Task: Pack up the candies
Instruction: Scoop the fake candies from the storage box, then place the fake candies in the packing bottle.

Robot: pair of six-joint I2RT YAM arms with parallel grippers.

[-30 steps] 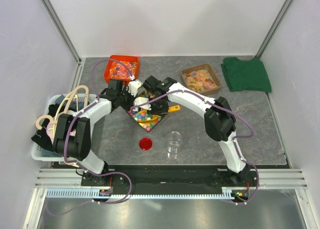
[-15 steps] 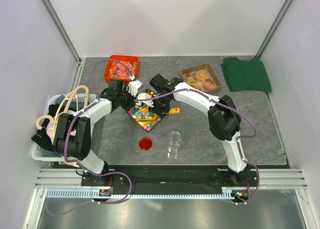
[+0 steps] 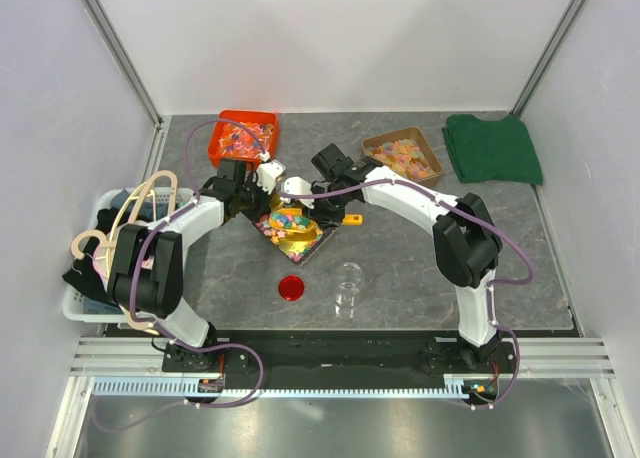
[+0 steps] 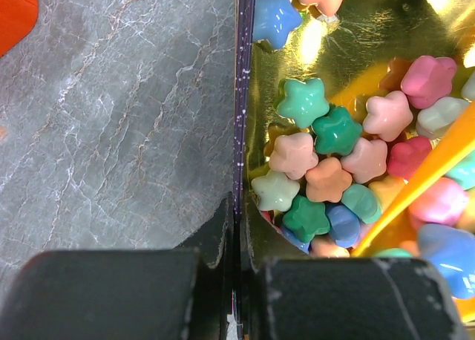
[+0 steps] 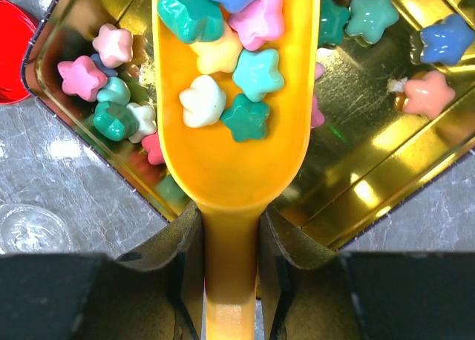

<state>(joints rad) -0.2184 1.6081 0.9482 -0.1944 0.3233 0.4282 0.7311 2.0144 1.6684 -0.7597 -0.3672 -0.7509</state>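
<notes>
My left jaws were fully closed on the side wall of the square gold-lined metal tin (image 4: 239, 117), holding it steady on the desk. My right jaws were narrow, clamped on the handle of the orange plastic scoop (image 5: 230, 169). During the last second my right arm had drawn back from the tin's middle toward its far side, and the scoop had come up loaded. Several small star-shaped candies in mixed colours (image 5: 256, 73) lay in its bowl, and the others were in the tin. I judged the scooping finished. The load now had to travel to the clear glass jar (image 3: 348, 286), standing open nearer to me than the tin, beside the round red lid (image 3: 291, 287).
</notes>
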